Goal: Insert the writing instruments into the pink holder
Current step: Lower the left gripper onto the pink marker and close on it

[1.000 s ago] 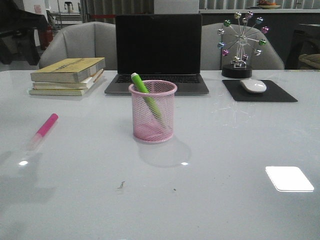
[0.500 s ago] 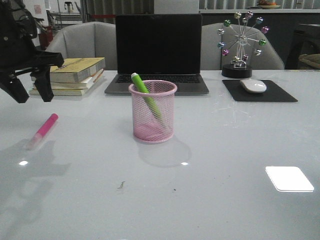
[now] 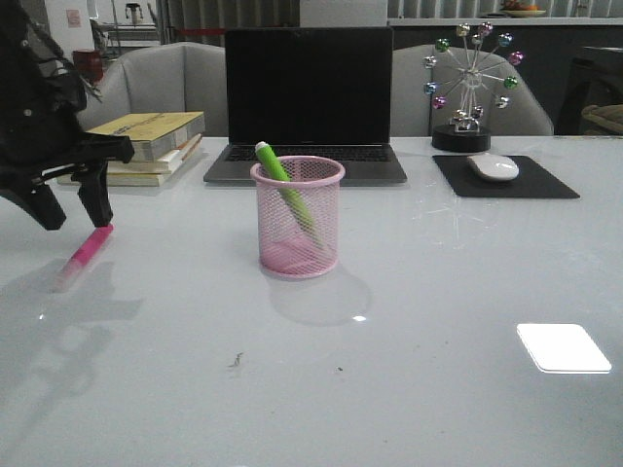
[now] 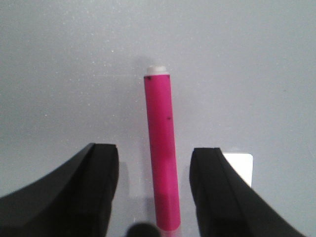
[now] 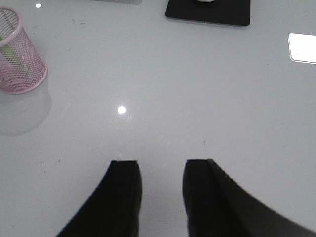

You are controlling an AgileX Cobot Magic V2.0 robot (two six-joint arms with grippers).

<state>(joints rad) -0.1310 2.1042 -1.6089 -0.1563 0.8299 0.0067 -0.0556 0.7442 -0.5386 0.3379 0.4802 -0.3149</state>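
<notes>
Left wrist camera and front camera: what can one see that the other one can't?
Only the left wrist view shows the tiny dark specks on the pink marker and that it lies centred between the open fingers.

Only the front view shows the pink holder with the green marker leaning inside it, plus the laptop, books and mouse.

Both show the pink marker, the left gripper and the table.
</notes>
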